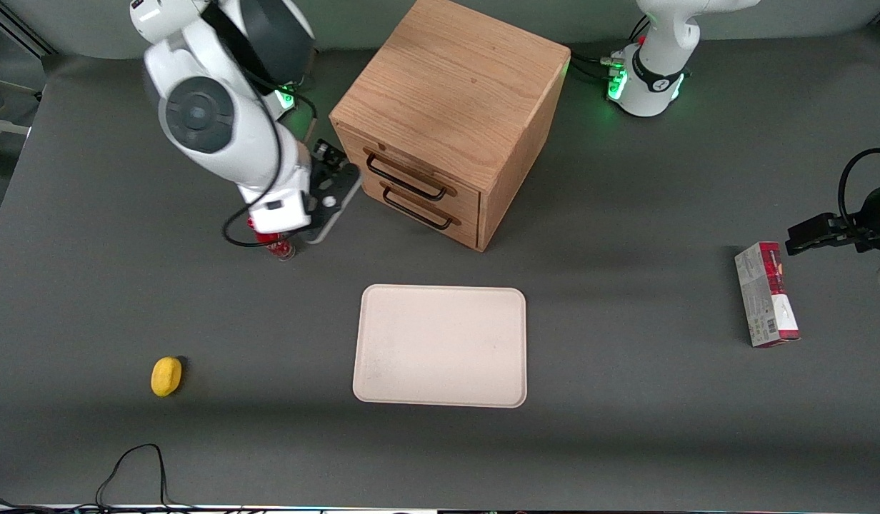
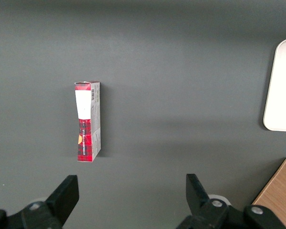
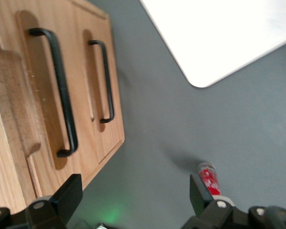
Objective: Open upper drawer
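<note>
The light oak cabinet stands on the grey table, farther from the front camera than the tray. Its upper drawer is closed, with its long black bar handle above the matching lower drawer's handle. My gripper hangs above the table beside the cabinet's front, toward the working arm's end, apart from the handles. In the right wrist view the gripper is open and empty, with the upper drawer handle and lower handle ahead of it.
A red bottle stands just under my wrist and also shows in the right wrist view. A beige tray lies nearer the camera than the cabinet. A yellow lemon lies toward the working arm's end. A red box lies toward the parked arm's end.
</note>
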